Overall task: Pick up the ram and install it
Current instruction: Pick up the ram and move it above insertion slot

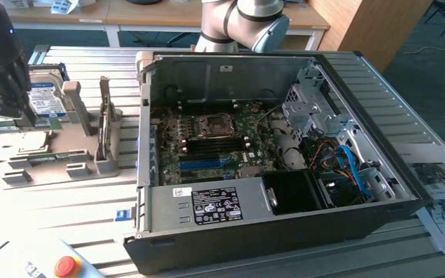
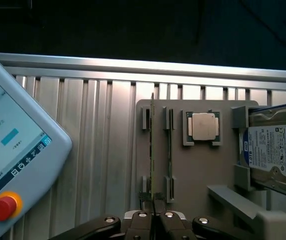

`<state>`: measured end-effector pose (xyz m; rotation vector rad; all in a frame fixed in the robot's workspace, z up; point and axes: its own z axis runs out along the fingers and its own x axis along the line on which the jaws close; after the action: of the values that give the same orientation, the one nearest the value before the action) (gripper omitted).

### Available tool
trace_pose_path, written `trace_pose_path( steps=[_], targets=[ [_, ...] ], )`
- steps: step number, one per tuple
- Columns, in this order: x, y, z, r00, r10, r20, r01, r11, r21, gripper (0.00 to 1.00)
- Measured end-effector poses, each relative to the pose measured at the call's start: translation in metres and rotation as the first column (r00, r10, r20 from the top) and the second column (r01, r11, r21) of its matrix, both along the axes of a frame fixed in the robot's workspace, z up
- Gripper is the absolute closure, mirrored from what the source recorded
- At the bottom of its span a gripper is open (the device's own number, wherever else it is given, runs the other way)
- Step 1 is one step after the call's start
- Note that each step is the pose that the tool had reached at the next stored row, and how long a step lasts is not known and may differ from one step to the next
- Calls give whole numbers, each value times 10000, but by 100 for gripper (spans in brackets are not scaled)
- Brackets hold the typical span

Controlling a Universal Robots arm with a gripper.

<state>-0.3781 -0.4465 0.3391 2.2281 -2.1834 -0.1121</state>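
- Well off from the claw (image 2: 155, 220), toward the exterior view's right: an open computer case (image 1: 284, 246), laid on its side so the motherboard (image 1: 222, 133) faces up. We judge its walls and loose cables (image 1: 346, 162) the main obstacles to reaching inside.
- Near the claw, on the slatted table (image 2: 83, 150): a teach pendant (image 2: 13, 150) with a red stop button, apart from the holder.
- Beneath the claw: a grey holder (image 2: 197, 170), whose slots and pockets keep each part seated and easy to grasp.
- Beyond the holder, away from the pendant: a hard drive (image 2: 272, 150), propped against a bracket.
- Between the fingers: the ram (image 2: 152, 150), gripped on edge near its middle. The claw is closed thin upon it, and it appears to ride above its slots.
- Beside the ram: a processor chip (image 2: 205, 126), flat in its square pocket.
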Motion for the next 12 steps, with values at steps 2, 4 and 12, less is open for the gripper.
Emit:
trace_pose_path(
  steps=[2, 4, 12],
  targets=[
    [1, 0, 41, 10000, -1, 0, 1, 10000, -28, 88],
    [3, 0, 84, 10000, -1, -1, 1, 10000, -60, 88],
    [9, 0, 247, 10000, -1, -6, 0, 9998, -186, 88]
  ],
)
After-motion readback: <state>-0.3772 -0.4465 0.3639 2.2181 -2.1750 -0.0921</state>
